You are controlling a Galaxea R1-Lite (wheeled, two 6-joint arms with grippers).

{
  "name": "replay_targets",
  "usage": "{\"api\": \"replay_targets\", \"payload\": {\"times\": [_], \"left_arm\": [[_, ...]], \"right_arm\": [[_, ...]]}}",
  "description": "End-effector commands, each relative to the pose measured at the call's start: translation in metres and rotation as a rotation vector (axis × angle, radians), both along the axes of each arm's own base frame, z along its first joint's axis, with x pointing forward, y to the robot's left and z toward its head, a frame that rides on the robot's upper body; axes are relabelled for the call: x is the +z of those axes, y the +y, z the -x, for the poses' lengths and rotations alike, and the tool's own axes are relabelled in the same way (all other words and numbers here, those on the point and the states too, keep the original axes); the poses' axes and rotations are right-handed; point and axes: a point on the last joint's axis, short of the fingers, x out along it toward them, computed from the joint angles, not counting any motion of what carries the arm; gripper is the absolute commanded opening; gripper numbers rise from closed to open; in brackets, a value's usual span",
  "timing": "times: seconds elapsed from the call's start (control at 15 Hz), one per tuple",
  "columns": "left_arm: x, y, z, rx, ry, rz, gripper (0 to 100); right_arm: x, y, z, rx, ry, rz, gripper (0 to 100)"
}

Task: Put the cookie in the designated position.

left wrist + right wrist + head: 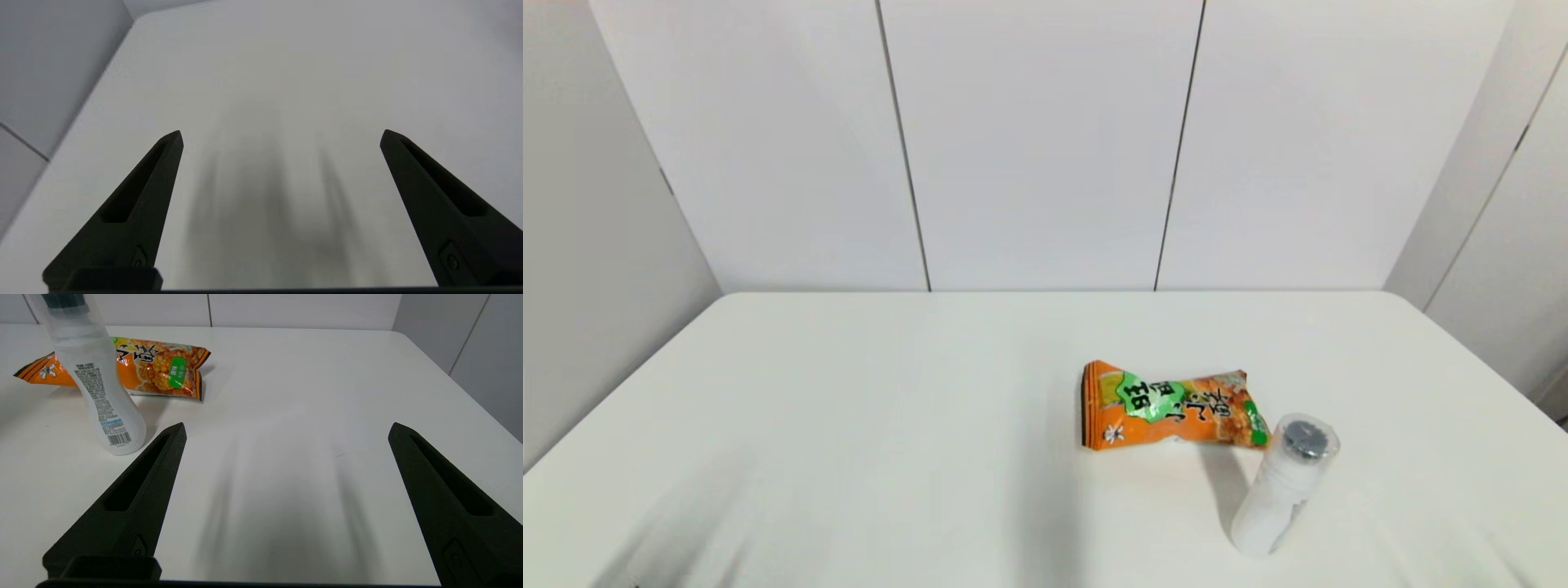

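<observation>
On the white worktop (pixel 866 425), right of centre in the head view, the cookie (pixel 1172 406) lies flat, an orange crinkly packet with a green patch. A white bottle (pixel 1282 490) with a dark cap stands upright just beside the packet's right end, nearer the robot. The right pincer (pixel 286 430) hovers over bare worktop with fingers wide apart, the cookie well ahead and beyond the bottle. The left pincer (pixel 282 136), also spread wide, holds nothing.

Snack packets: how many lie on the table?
1. The crinkly orange plastic snack packet lies flat right of the table's centre, just behind the upright white plastic bottle. None seems hidden.
</observation>
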Motion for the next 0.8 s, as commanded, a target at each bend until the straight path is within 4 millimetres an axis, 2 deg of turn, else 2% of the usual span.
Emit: {"api": "replay_targets", "payload": {"times": [0.07, 0.8], "left_arm": [[-0.0229, -0.0001, 0.0178, 0.021, -0.095, 0.07, 100], [-0.0239, 0.0, 0.0205, 0.031, -0.126, 0.128, 100]], "right_arm": [[-0.0025, 0.0, -0.0008, 0.0, 0.01, 0.0, 100], [-0.0025, 0.0, -0.0008, 0.0, 0.01, 0.0, 100]]}}
